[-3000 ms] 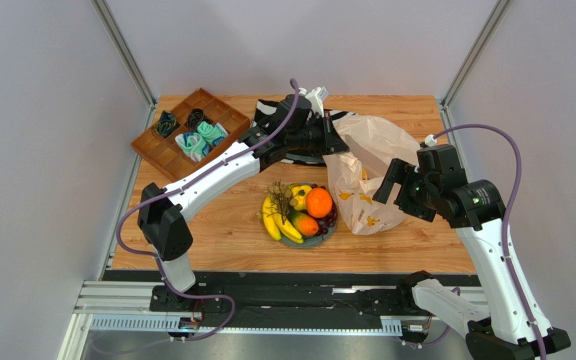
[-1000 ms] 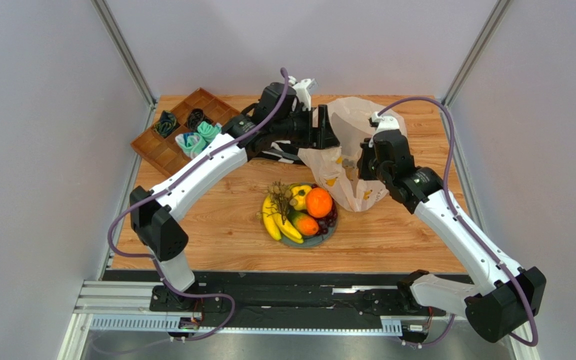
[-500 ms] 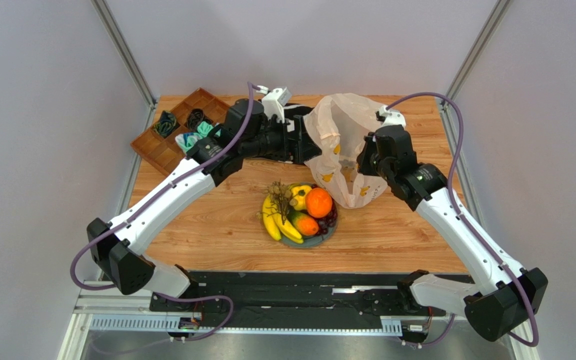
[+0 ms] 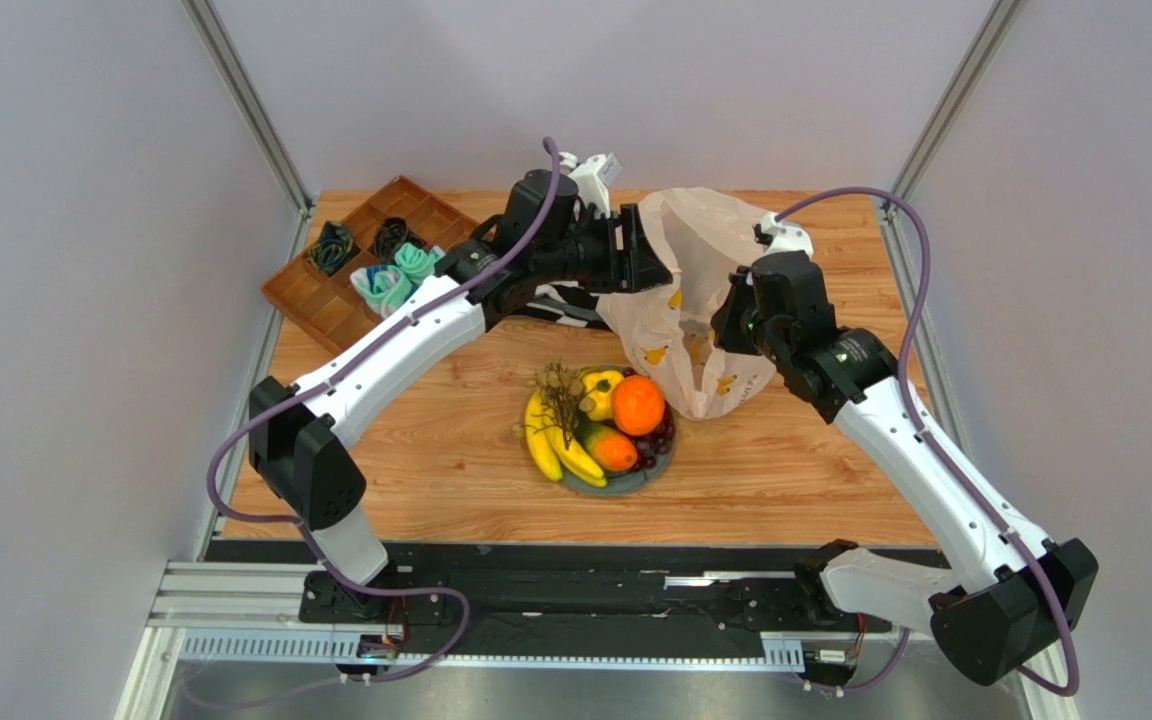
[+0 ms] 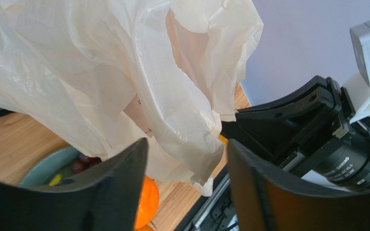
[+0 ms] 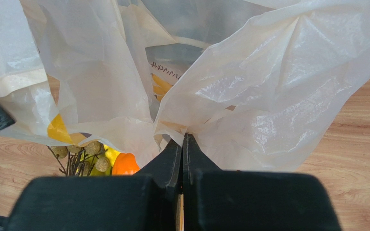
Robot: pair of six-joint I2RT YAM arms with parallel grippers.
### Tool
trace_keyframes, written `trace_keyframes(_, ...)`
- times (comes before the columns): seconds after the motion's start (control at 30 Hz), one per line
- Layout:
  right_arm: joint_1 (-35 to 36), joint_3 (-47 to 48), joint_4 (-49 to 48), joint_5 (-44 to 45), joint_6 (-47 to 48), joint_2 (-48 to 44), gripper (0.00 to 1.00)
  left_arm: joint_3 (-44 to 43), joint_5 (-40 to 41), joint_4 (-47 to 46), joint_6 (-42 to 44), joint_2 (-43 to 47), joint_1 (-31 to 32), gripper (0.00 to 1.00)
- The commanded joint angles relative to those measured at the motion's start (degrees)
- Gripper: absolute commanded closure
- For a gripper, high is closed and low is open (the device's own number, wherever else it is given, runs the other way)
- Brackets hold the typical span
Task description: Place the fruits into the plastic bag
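Note:
The plastic bag [image 4: 692, 285] hangs lifted off the table, pinched at its rim by my right gripper [image 4: 728, 320], which is shut on it; the wrist view shows the film caught at the closed tips [image 6: 183, 138]. My left gripper [image 4: 654, 255] is at the bag's left rim. Its jaws stand open, and a hanging fold of the plastic bag [image 5: 187, 120] lies between the fingers [image 5: 134, 163] without being pinched. The fruits sit on a grey plate [image 4: 642, 477] below the bag: bananas [image 4: 549, 444], an orange [image 4: 638, 405], a small yellow fruit [image 4: 599, 393], an orange-green fruit [image 4: 612, 449] and grapes [image 4: 659, 440].
A wooden compartment tray [image 4: 372, 258] holding rolled cloths stands at the back left. A zebra-striped cloth [image 4: 555, 312] lies under my left forearm. Grey walls and metal posts close in the table on both sides.
My left gripper has swung back right and up to the bag's rim, and its jaws have narrowed around a fold. The right gripper keeps holding the raised bag.

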State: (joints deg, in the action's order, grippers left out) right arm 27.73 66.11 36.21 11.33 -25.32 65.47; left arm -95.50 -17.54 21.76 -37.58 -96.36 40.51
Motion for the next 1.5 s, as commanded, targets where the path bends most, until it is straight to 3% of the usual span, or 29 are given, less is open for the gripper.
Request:
trace_keyframes(0.0,0.31,1.39,-1.22,-0.26,-0.96,-1.66,1.0,-3.2,-0.48,-1.63,-1.09,-1.29,0.18,0.4)
trace_keyframes(0.13,0.31,1.39,-1.05,-0.35,-0.87,-2.01,1.0,-3.02,-1.62,-3.29,-2.23,-2.43,0.18,0.47)
trace_keyframes(0.2,0.22,1.48,-1.05,-0.17,-0.87,-2.02,1.0,-1.88,-2.32,-5.57,-2.93,-2.26,0.18,0.68)
trace_keyframes(0.27,0.31,1.83,-0.52,0.18,-1.05,-2.1,1.0,-0.91,-2.24,-6.03,-3.29,-1.82,0.1,1.0)
trace_keyframes(0.57,-5.39,4.38,1.67,2.29,1.23,-2.63,1.0,3.22,-4.25,-5.15,-1.45,2.66,-6.31,1.0)
trace_keyframes(0.93,-18.75,12.89,1.85,-0.87,7.21,3.6,1.0,-3.28,-5.49,1.36,5.68,-0.41,-7.11,1.0)
trace_keyframes(1.17,-20.69,16.33,3.16,-4.12,7.75,5.98,1.0,-5.13,-4.26,2.93,7.09,-1.9,-7.9,1.0)
trace_keyframes(1.27,-20.61,15.99,4.48,-9.38,7.13,5.72,0.84,-5.13,-5.13,2.68,6.3,-2.7,-7.99,1.0)
trace_keyframes(1.3,-20.61,15.72,4.66,-10.18,6.95,5.2,0.68,-4.7,-5.48,2.33,5.68,-2.78,-7.99,1.0)
trace_keyframes(1.4,-20.69,14.41,5.19,-12.91,5.99,2.39,0.35,-4.25,-5.58,1.62,5.15,-2.7,-7.99,1.0)
trace_keyframes(1.47,-20.52,14.4,6.06,-14.4,5.55,0.54,0.26,-4.25,-5.31,1.71,5.06,-2.61,-7.99,1.0)
